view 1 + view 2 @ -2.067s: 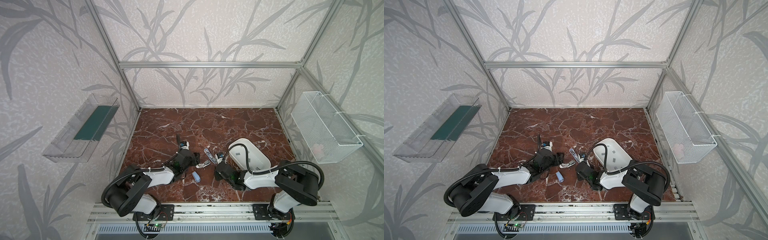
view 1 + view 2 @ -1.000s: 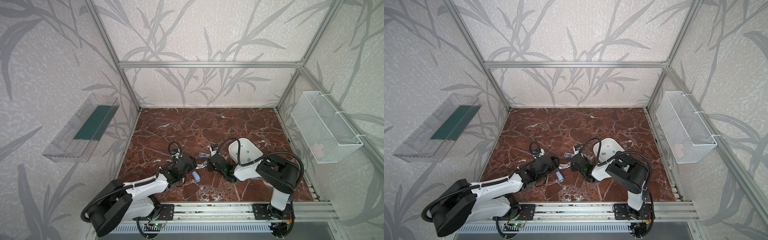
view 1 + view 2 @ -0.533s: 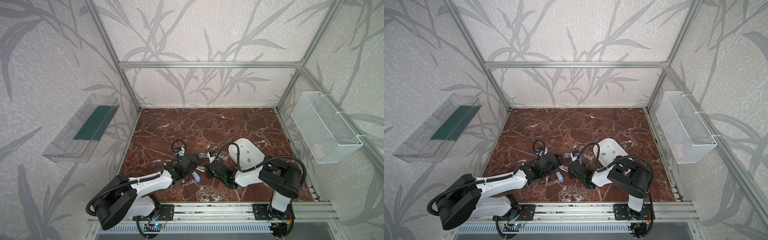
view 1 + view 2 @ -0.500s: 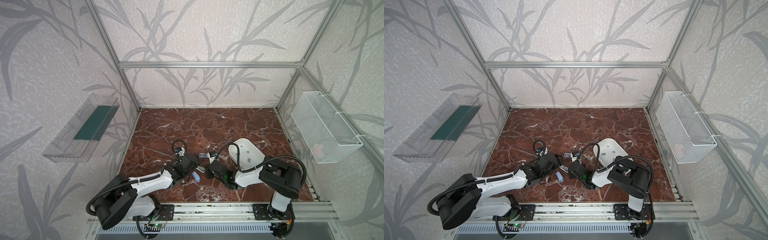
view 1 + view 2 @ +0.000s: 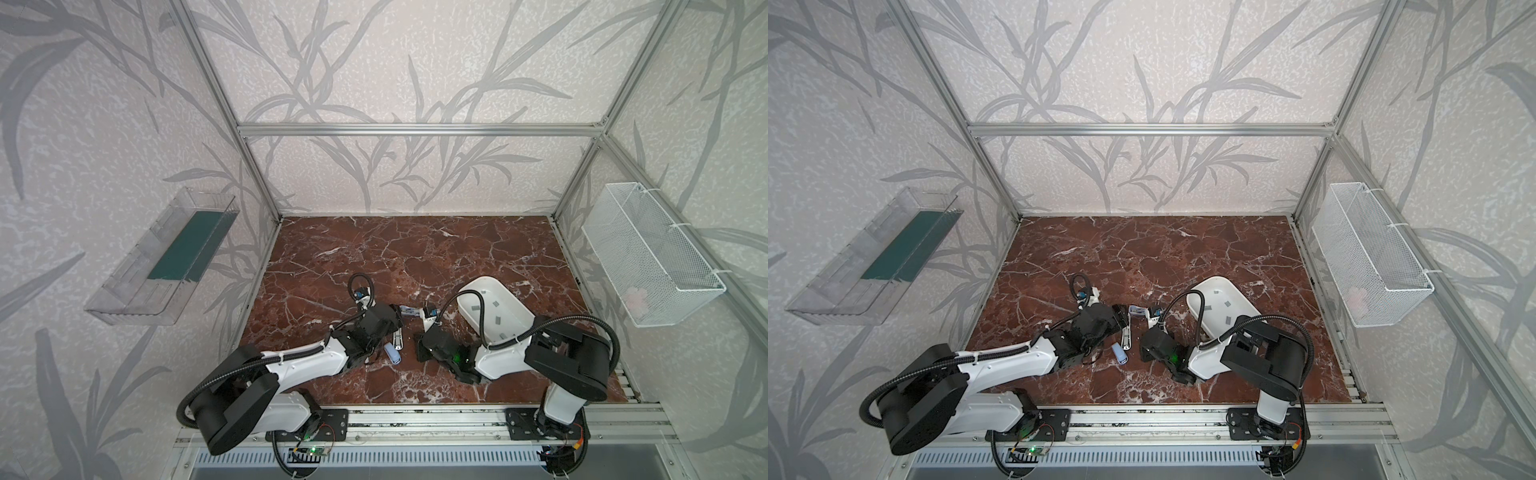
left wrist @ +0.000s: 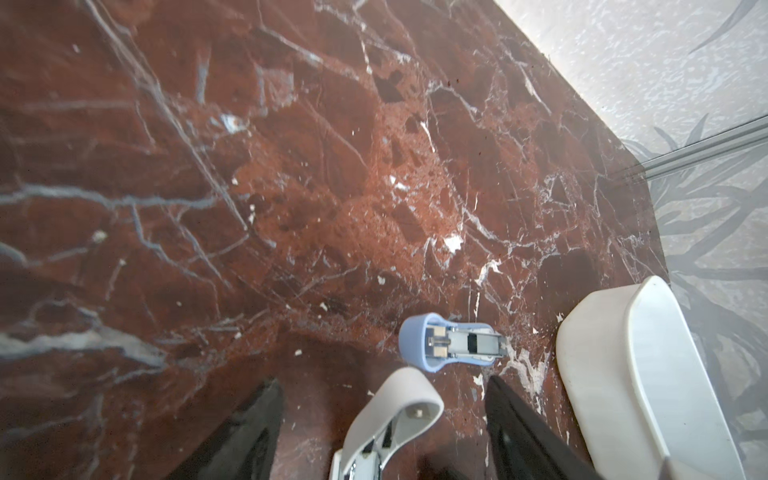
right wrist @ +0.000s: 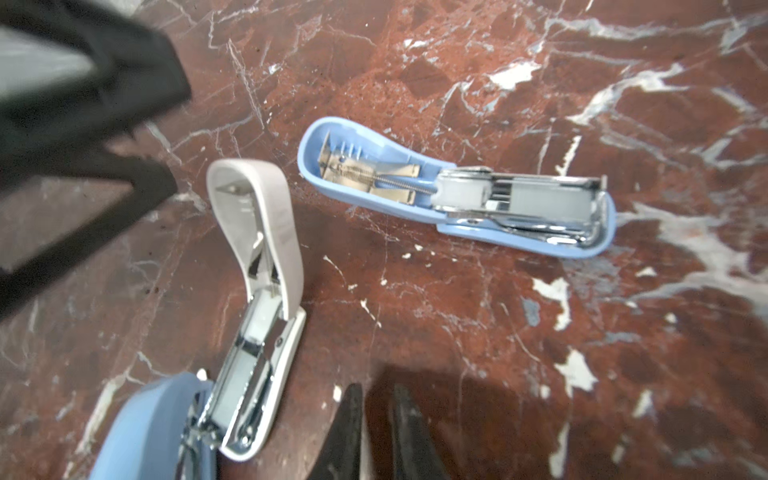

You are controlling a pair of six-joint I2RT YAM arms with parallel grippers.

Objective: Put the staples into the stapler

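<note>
An opened stapler (image 7: 257, 299) with a white arm and a white base lies on the marble, also in both top views (image 5: 397, 343) (image 5: 1125, 336). My left gripper (image 6: 382, 381) is open, its black fingers (image 6: 266, 415) either side of the white arm and not touching it. My right gripper (image 7: 376, 432) hovers just right of this stapler; its jaws stand a narrow gap apart with nothing between them. The staples (image 5: 496, 319) (image 5: 1227, 303) are grey strips lying in a white tray (image 5: 519, 316).
A blue stapler (image 7: 457, 191) (image 6: 449, 347) lies open on its side just beyond both grippers. The white tray (image 6: 648, 374) sits close on the right. A clear shelf (image 5: 162, 257) hangs on the left wall and a wire basket (image 5: 648, 257) on the right wall.
My right gripper has moved a little to the left and its jaws have parted slightly. The left gripper's jaws have widened a little around the white arm.
</note>
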